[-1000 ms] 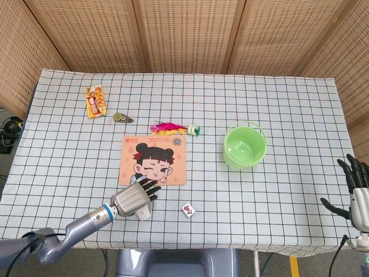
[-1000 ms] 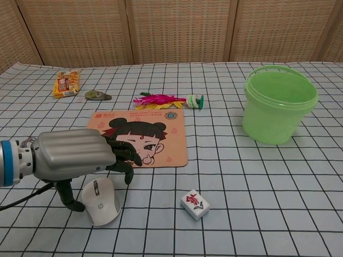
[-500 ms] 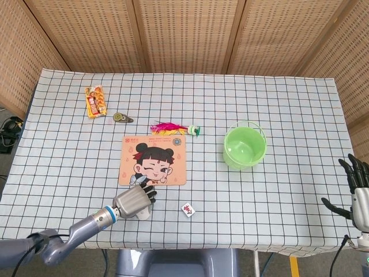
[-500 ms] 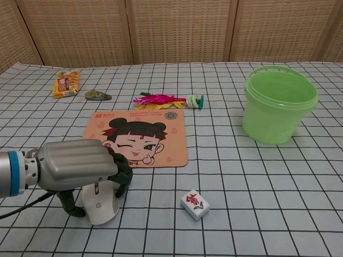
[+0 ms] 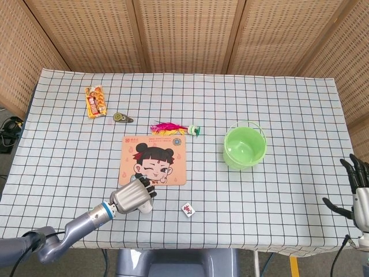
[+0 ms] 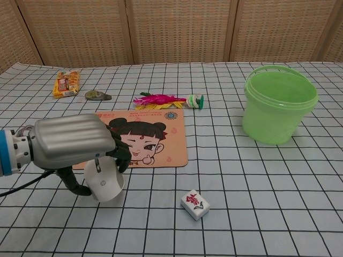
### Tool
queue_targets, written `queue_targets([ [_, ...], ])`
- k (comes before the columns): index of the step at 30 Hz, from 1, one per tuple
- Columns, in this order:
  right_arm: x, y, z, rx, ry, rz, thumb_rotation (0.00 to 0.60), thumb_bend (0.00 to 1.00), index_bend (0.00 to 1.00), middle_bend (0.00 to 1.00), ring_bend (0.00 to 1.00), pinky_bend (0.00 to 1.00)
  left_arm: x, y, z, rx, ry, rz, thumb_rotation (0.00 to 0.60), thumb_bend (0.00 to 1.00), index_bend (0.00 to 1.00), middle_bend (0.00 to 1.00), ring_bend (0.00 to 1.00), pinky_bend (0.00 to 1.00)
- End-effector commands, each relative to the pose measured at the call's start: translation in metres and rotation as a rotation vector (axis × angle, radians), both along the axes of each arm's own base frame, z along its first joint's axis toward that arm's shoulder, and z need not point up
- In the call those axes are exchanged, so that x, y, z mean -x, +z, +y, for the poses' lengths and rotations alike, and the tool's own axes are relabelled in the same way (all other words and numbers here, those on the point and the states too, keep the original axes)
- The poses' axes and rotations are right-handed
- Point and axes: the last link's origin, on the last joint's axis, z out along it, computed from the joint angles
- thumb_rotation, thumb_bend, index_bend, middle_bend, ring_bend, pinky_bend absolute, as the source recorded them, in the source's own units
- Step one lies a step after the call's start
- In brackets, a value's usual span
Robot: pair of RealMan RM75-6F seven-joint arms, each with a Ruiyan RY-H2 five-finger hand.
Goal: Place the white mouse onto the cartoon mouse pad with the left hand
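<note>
My left hand [image 6: 69,144] grips the white mouse [image 6: 105,183] from above and holds it lifted off the cloth, just in front of the near left corner of the cartoon mouse pad [image 6: 155,139]. In the head view the left hand [image 5: 132,197] covers most of the mouse [image 5: 146,208], and the pad [image 5: 153,160] lies right behind it. My right hand [image 5: 358,193] hangs open at the table's far right edge, away from everything.
A green bucket [image 6: 278,104] stands at the right. A mahjong tile [image 6: 194,204] lies near the front edge. Behind the pad lie a pink feathered toy [image 6: 161,100], a small round tape [image 6: 95,96] and a snack packet [image 6: 66,83].
The left hand came down onto the mouse, closed its fingers around it, and has now lifted it and moved it a little toward the pad. The right hand has barely moved.
</note>
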Motion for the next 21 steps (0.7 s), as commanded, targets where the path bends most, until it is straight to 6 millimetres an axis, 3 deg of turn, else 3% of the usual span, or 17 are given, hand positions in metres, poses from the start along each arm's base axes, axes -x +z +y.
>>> queue_targets([
  [1, 0.002, 0.000, -0.002, -0.001, -0.012, 0.003, 0.600, 0.08, 0.13, 0.00, 0.00, 0.00, 0.000, 0.010, 0.014, -0.027, -0.071, 0.024, 0.600, 0.51, 0.73, 0.48, 0.40, 0.44],
  [9, 0.008, 0.002, -0.006, 0.014, -0.040, 0.013, 0.600, 0.08, 0.13, 0.00, 0.00, 0.00, -0.002, 0.011, 0.048, -0.046, -0.229, 0.081, 0.600, 0.51, 0.73, 0.48, 0.40, 0.44],
  [21, 0.016, 0.006, -0.011, 0.047, -0.086, 0.040, 0.600, 0.08, 0.13, 0.00, 0.00, 0.00, -0.015, -0.001, 0.107, -0.059, -0.291, 0.070, 0.600, 0.51, 0.72, 0.48, 0.40, 0.43],
])
